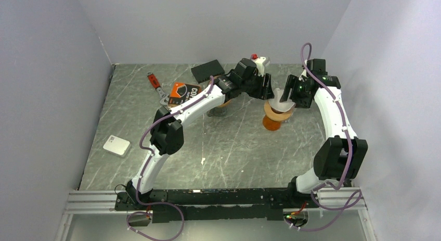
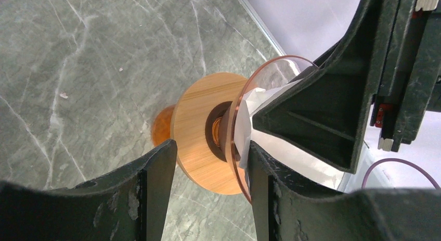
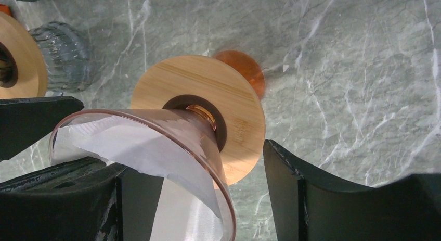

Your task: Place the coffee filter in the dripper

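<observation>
The dripper [image 1: 273, 116] stands on the right part of the table: a clear pink cone [image 3: 177, 124] on a wooden collar [image 2: 200, 131] over an orange base. The white coffee filter [image 3: 140, 147] lies inside the cone, and its edge pokes past the rim. My left gripper [image 2: 209, 150] is open astride the rim, one finger [image 2: 275, 194] inside against the paper, the other [image 2: 151, 194] outside by the collar. From the other side, my right gripper [image 3: 190, 157] is also open. One finger [image 3: 78, 199] is inside the cone on the filter, the other [image 3: 312, 194] well clear outside. Both grippers [image 1: 266, 90] [image 1: 287, 98] meet above the cone.
A ribbed glass vessel [image 3: 67, 53] with a second wooden disc [image 3: 21, 53] stands just left of the dripper under the left arm. A coffee bag [image 1: 182, 91], a black box [image 1: 207, 71] and a red tool [image 1: 153, 80] lie at the back. A small white box [image 1: 116, 145] sits left.
</observation>
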